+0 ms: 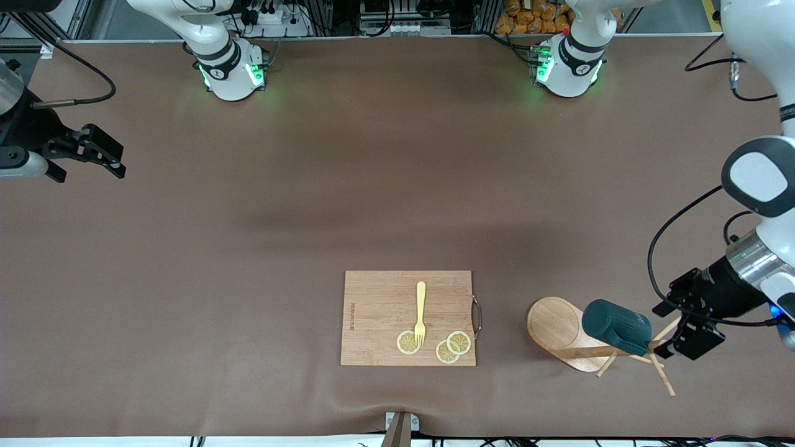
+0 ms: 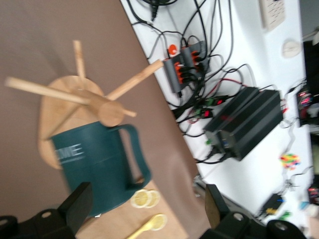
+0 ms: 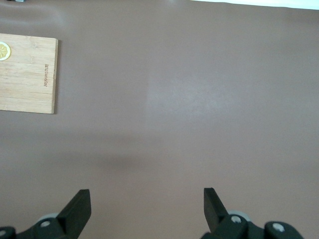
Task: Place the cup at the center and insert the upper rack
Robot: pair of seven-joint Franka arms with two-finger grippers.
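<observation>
The dark teal cup [image 1: 617, 327] hangs on the light wooden mug tree [image 1: 558, 324], which stands toward the left arm's end of the table. In the left wrist view the cup [image 2: 94, 169] sits just below the pole top [image 2: 110, 113], with its handle [image 2: 135, 154] beside the pole. Thin pegs [image 1: 661, 370] fan out from the pole. My left gripper [image 1: 669, 329] is open and empty over the top of the mug tree, close to the cup's bottom; it also shows in the left wrist view [image 2: 147, 204]. My right gripper [image 1: 117, 159] is open and empty and waits at the right arm's end.
A rectangular wooden cutting board [image 1: 379, 310] lies beside the mug tree, toward the table's middle. On it lie a yellow fork [image 1: 420, 311] and three lemon slices [image 1: 452, 346]. The right wrist view shows the board's corner [image 3: 27, 74] and brown table cloth [image 3: 189, 99].
</observation>
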